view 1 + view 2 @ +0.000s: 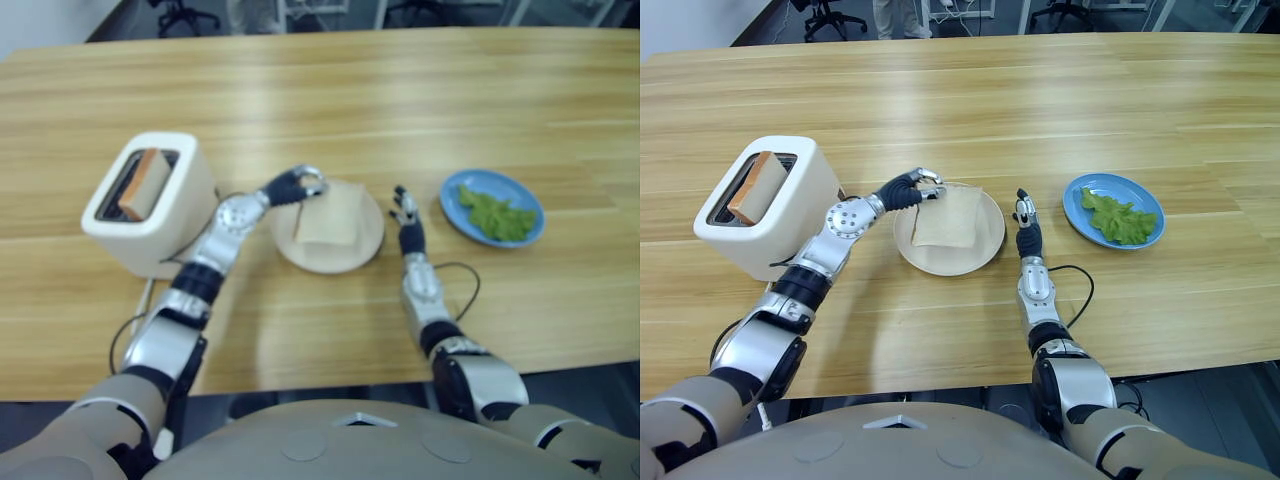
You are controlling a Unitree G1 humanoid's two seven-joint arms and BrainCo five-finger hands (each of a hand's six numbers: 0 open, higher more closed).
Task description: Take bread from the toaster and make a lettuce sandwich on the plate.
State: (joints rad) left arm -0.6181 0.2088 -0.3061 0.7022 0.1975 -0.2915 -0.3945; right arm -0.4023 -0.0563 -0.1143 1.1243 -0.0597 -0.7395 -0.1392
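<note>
Pinching a corner of the bread slice (945, 222) over the plate (940, 264) with the left hand (912, 188), right hand (1025, 222) spread beside the plate; best laid flat and centred.

Both head eyes look forward and down, near the table (1040, 90) (sharing toaster (765, 215) through lettuce (1118, 217)).

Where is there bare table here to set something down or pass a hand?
Free: the light wooden table beyond the white toaster, round beige plate and blue plate; also the near strip in front of the beige plate. Crowded: the left hand fills the gap beside the toaster, and the right hand stands between the two plates.
</note>
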